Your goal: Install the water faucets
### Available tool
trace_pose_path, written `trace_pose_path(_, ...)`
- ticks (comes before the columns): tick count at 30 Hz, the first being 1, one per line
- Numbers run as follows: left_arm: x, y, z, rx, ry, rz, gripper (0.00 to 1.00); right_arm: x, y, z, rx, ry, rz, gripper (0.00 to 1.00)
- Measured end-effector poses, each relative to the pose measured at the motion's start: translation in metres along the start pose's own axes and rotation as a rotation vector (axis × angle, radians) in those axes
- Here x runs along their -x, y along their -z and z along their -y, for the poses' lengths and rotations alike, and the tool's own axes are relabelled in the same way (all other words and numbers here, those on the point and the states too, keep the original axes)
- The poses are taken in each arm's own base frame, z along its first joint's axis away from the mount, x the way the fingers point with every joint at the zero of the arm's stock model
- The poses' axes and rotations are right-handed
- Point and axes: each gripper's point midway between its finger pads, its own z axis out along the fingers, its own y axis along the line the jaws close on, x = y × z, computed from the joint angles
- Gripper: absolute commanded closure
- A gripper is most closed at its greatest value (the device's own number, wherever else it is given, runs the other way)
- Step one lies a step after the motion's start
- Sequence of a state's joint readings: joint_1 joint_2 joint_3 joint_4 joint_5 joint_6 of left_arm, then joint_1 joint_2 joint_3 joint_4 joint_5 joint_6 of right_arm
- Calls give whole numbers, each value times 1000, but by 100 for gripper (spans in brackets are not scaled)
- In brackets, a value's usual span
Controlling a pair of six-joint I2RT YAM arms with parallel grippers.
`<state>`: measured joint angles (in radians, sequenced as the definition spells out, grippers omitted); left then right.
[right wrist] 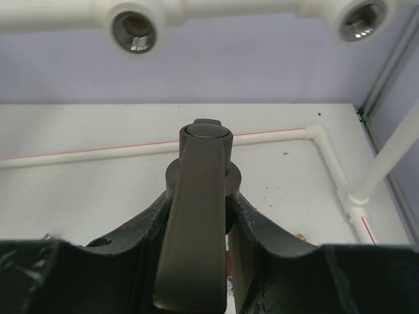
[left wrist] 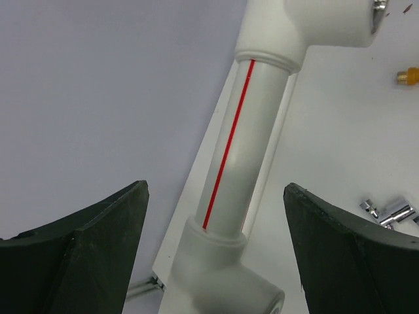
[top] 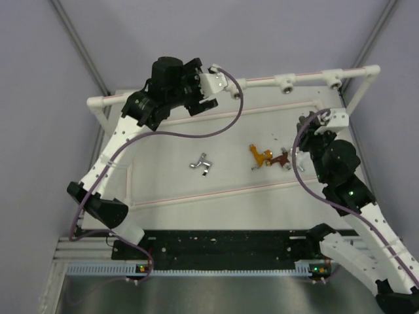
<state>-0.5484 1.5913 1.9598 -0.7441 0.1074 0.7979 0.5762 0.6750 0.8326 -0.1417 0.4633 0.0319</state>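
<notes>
My right gripper (right wrist: 201, 203) is shut on a dark grey faucet (right wrist: 196, 222), whose handle points up toward the camera. It is held above the table, in front of the white rail's two threaded sockets (right wrist: 134, 29) (right wrist: 359, 19). My left gripper (left wrist: 216, 190) stands open, its jaws on either side of the red-striped white pipe (left wrist: 249, 150) without touching it. On the table lie a silver faucet (top: 201, 163), an orange-gold faucet (top: 260, 156) and a reddish-brown faucet (top: 280, 160). From above, the left gripper (top: 204, 101) is at the back-left rail and the right gripper (top: 306, 123) at the right.
The white pipe rail (top: 308, 77) runs along the table's back edge on posts. Thinner white pipes (top: 216, 193) lie flat on the table as a frame. A tee socket (left wrist: 222, 281) sits just below the left jaws. The black base bar (top: 222, 245) spans the near edge.
</notes>
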Motion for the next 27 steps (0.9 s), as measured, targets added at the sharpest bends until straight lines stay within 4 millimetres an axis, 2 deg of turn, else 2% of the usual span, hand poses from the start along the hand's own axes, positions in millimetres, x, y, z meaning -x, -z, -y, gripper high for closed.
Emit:
trace_pose_path(4,1,-11,7,-41,-31,22,32,6,-19,39,-98,-67,-9,100)
trace_pose_path(6,4,-14,7,-41,-45,41,41,5,-24,52,-118,-104,-14,100)
trace_pose_path(8,5,-19,7,-36,-56,56,58,5,-26,63,-125,-148,-10,100)
trace_pose_path(10,7,-23,5,-24,-69,72,75,9,-27,71,-126,-179,7,100)
trace_pose_path(14,8,-24,2,-3,-123,77,98,32,-29,75,-90,-212,114,100)
trace_pose_path(18,7,-21,2,11,-124,73,100,48,-30,72,-35,-206,220,100)
trace_pose_path(22,5,-14,3,29,-126,65,100,49,-36,78,-8,-188,272,100)
trace_pose_path(27,-5,4,4,44,-107,13,100,49,-38,97,30,-185,342,100)
